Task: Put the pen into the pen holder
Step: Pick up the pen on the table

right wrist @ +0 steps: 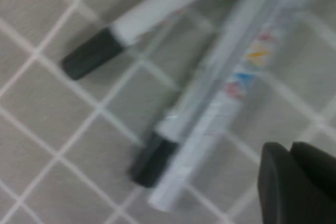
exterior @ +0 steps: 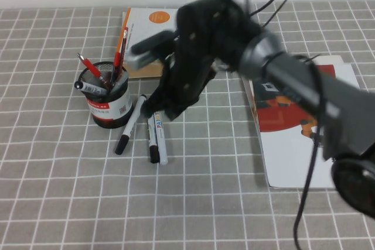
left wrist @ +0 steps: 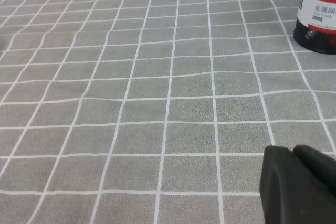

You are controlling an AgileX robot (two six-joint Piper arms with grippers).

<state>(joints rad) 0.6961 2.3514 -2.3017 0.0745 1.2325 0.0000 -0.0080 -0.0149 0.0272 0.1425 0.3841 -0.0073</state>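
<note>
The pen (exterior: 161, 144), all white with coloured lettering, lies on the checked cloth right of the pen holder (exterior: 109, 106), a black mesh cup with a red-and-white label holding several pens. In the right wrist view the pen (right wrist: 231, 103) lies close below. My right gripper (exterior: 166, 111) hovers over the loose pens, shut and empty; its tips (right wrist: 291, 150) are just beside the pen. My left gripper (left wrist: 294, 153) is shut and empty, low over the cloth, out of the high view; the holder (left wrist: 317, 9) stands ahead of it.
A white pen with a black cap (exterior: 130, 124) and a black-capped marker (exterior: 153, 139) lie beside the pen. An orange-and-white book (exterior: 146, 39) lies behind the holder. A red-and-white booklet (exterior: 299, 121) lies at the right.
</note>
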